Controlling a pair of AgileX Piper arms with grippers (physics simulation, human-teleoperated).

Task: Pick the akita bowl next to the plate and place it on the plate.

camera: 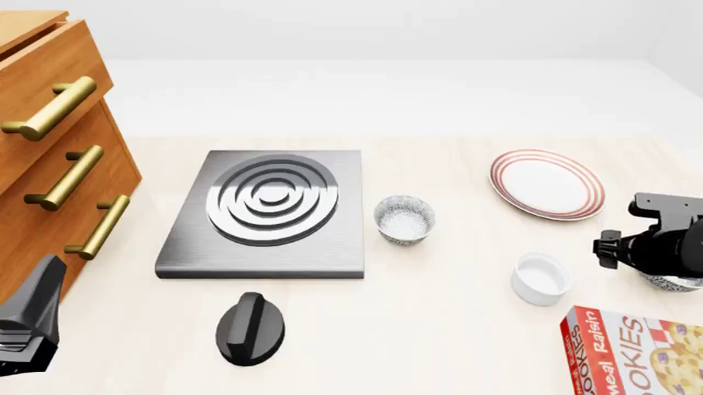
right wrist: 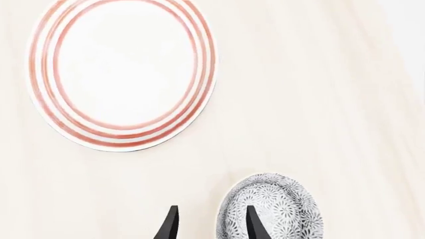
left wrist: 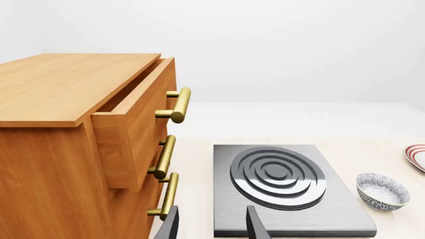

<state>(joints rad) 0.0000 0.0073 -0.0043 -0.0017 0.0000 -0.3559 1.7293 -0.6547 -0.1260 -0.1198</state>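
Right gripper [right wrist: 209, 224], jaws parted, straddled the rim of the small grey-and-white speckled bowl [right wrist: 279, 211] near the red-ringed white plate [right wrist: 123, 72]; left gripper [left wrist: 211, 226] likewise parted, empty.

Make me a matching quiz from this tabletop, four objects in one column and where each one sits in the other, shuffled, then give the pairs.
Objects
1. plate
2. cookies box
3. black knob
4. white ramekin

Places, as the front view shows them
A. near side of the stove plate
B. near right corner of the table
C. toward the back, right of centre, to the left of the right gripper
D. between the plate and the cookies box

Pairs: 1-C, 2-B, 3-A, 4-D
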